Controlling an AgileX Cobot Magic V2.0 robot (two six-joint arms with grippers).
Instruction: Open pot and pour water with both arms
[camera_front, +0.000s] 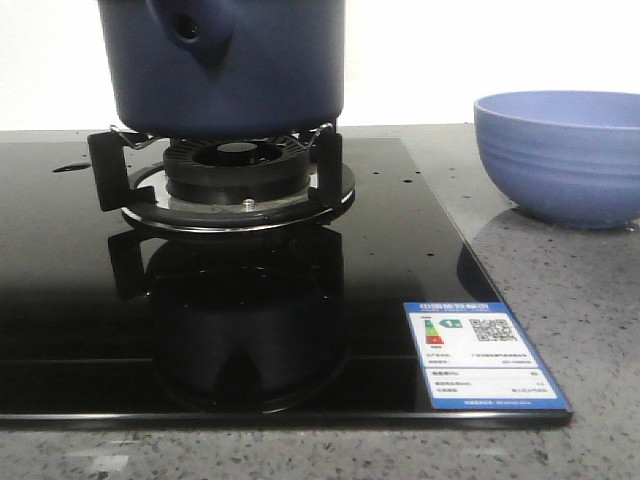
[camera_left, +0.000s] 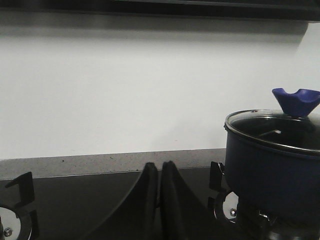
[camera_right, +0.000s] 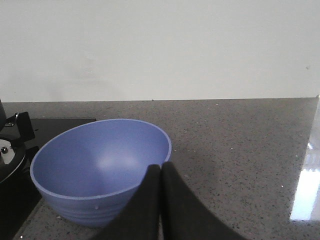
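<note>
The dark navy-blue pot (camera_front: 225, 70) stands on the burner stand (camera_front: 235, 180) of the black glass hob, its handle stub with a round hole facing me. In the left wrist view the pot (camera_left: 272, 175) carries a glass lid (camera_left: 277, 127) with a blue knob (camera_left: 296, 101). My left gripper (camera_left: 159, 167) is shut and empty, to the left of the pot and apart from it. My right gripper (camera_right: 160, 170) is shut and empty, just in front of the rim of the light blue ribbed bowl (camera_right: 100, 167). Neither gripper shows in the front view.
The light blue bowl (camera_front: 560, 155) stands on the grey speckled counter (camera_front: 560, 290) right of the hob. A blue and white energy label (camera_front: 480, 355) is stuck on the hob's front right corner. A second burner (camera_left: 15, 220) lies left of my left gripper. A white wall is behind.
</note>
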